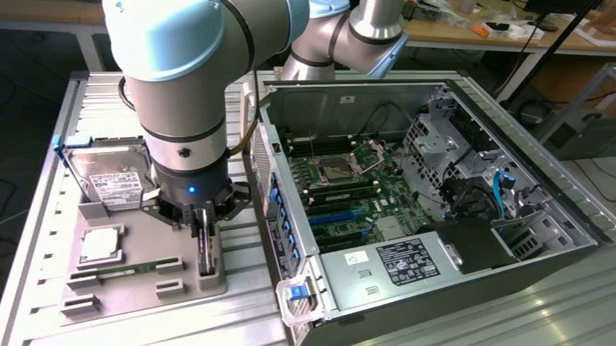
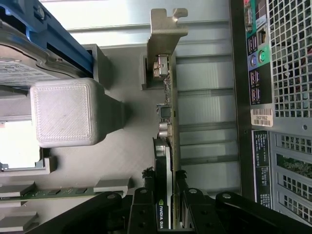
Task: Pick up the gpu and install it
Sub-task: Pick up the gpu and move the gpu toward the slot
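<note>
The gpu (image 2: 171,102) is a thin dark card standing on its edge in a slot of the grey parts tray (image 1: 144,292), with its pale metal bracket (image 2: 166,29) at the far end. My gripper (image 2: 168,214) reaches straight down over it, one black finger (image 2: 144,209) on each side, shut on the card's dark heatsink end. In the exterior view the gripper (image 1: 204,241) stands over the tray's edge nearest the computer, and the gpu (image 1: 205,258) shows as a narrow dark strip below it. The card still sits in its tray slot.
The open computer case (image 1: 423,194) lies just to the exterior view's right of the tray, motherboard (image 1: 351,191) facing up. The tray also holds a silver hard drive (image 1: 111,176), a processor (image 1: 101,245) and a green memory stick (image 1: 130,270). A grey tray post (image 2: 66,112) stands beside the card.
</note>
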Robot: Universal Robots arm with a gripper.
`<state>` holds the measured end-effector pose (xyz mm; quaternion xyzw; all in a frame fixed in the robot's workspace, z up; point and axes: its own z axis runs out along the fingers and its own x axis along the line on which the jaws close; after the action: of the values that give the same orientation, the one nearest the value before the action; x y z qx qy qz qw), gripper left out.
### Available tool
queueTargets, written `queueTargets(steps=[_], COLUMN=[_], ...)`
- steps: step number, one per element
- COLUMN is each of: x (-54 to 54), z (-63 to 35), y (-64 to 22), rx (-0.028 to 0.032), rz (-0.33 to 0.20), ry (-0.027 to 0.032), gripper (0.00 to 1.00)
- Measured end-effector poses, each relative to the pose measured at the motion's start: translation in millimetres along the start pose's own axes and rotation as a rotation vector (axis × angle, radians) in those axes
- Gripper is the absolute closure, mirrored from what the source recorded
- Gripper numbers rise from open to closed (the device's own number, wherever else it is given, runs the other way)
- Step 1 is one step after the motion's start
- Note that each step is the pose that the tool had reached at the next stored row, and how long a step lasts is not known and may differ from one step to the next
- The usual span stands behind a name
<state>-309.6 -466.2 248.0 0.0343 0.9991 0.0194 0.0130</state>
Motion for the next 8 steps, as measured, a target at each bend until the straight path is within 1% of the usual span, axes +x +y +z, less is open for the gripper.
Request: queueTargets(steps=[8], x=[-0.2], z=[-5.9], y=[0.3], rx=[-0.0001], rz=[0.000], ry=[-0.0001], gripper=[0.73])
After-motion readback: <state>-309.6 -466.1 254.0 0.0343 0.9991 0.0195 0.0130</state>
